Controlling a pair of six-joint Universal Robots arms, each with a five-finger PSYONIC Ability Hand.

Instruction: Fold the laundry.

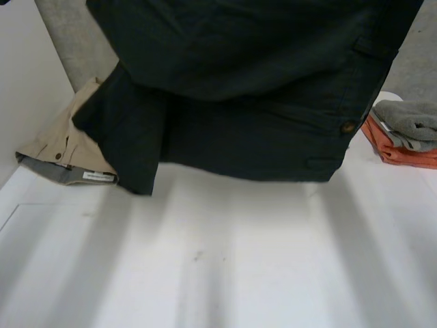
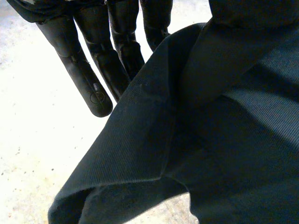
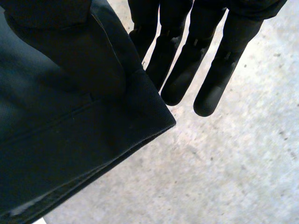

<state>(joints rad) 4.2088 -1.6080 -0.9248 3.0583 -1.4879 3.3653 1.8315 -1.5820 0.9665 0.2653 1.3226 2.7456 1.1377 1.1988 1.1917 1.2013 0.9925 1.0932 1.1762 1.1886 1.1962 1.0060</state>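
Up top, we see the dark trousers (image 1: 252,102) hanging; left hand (image 2: 88,70) and right hand (image 3: 210,65) apparently pinch their edges under thumbs.

White table (image 1: 218,260); grey wall (image 1: 68,41) beyond its far edge.

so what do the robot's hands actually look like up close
Both are matt black. The left hand has long fingers built in sections with rounded tips, and one finger carries a small circular mark near its tip. The right hand looks the same: thick black sectioned fingers with blunt, rounded ends.
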